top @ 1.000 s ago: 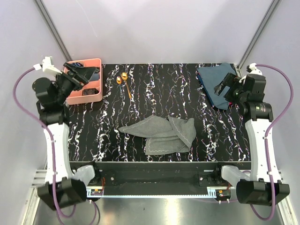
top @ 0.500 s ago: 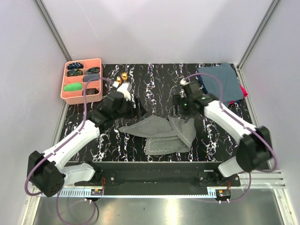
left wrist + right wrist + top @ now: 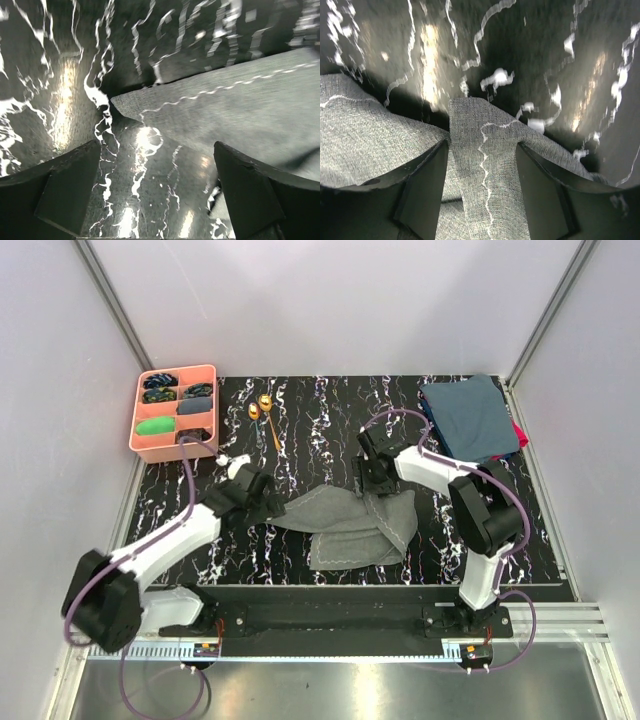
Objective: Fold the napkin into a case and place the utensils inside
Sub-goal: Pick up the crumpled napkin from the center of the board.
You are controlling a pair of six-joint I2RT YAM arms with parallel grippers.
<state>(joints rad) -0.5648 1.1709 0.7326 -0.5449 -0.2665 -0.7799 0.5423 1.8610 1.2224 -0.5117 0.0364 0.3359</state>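
1. The black marbled table [image 3: 330,430] fills the top view, with both arms reaching in over its middle
2. The napkin [image 3: 350,530] lies crumpled and partly doubled over at the centre of the table, toward the near edge; it is loose and uneven, not folded into a case
3. A dark blue-teal cloth [image 3: 465,420] sits in the far right corner, well apart from the napkin
4. A pink compartment tray [image 3: 150,453] stands in the far left corner, with small items in its sections
5. The left gripper [image 3: 268,508] is at the napkin's left tip; in its wrist view the jaws stand wide apart, the pointed corner of cloth [image 3: 240,115] just ahead of them and not pinched
6. The right gripper [image 3: 370,485] is at the napkin's far edge; its jaws stand apart on either side of a raised fold [image 3: 485,165] with a pale hem
7. The utensils [image 3: 266,403] lie together on the table near the tray, well away from the napkin
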